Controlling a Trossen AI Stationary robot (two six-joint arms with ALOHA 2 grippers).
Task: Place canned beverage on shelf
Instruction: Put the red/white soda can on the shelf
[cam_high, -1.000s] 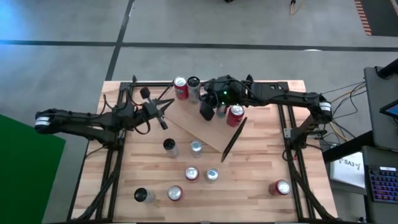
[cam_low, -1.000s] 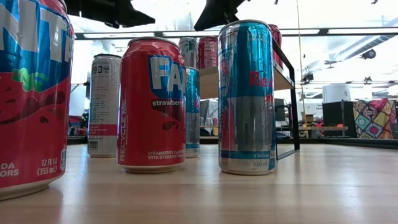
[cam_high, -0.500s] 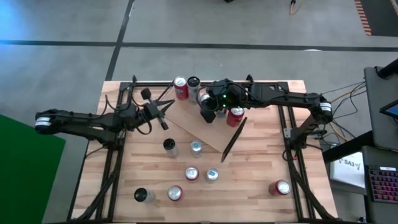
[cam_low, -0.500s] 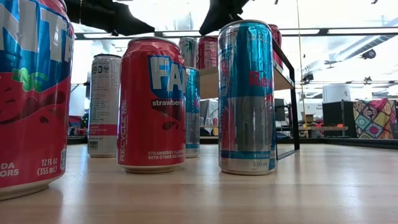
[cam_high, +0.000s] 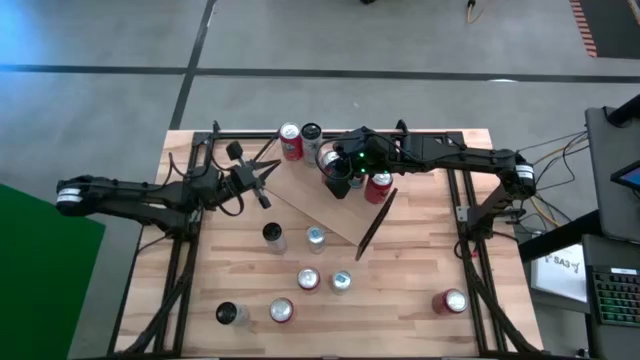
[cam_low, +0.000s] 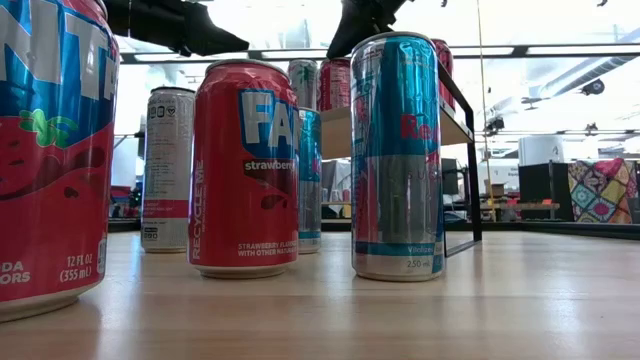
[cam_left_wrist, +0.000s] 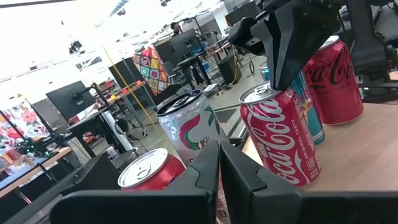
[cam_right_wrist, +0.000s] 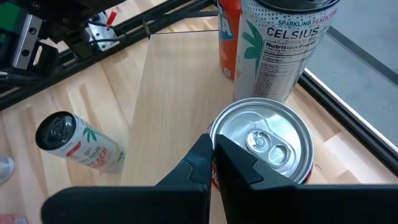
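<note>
on the shelf (cam_high: 322, 205), below the right gripper (cam_right_wrist: 212, 163), stands a coca-cola can (cam_right_wrist: 266, 144): rigid, smooth, slippery, probably heavy if full; best gripped mid-wall. both grippers clenched, empty; left gripper (cam_left_wrist: 219, 163) waits nearby.

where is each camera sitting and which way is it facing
High: overhead, looking down on the table; both arms, shelf.
Low: table height, looking across past a Fanta strawberry can; arms overhead.
Left wrist: over shut fingers toward a Coca-Cola can.
Right wrist: shut fingers, Coca-Cola can's top and Celsius can; both wrists share these.
</note>
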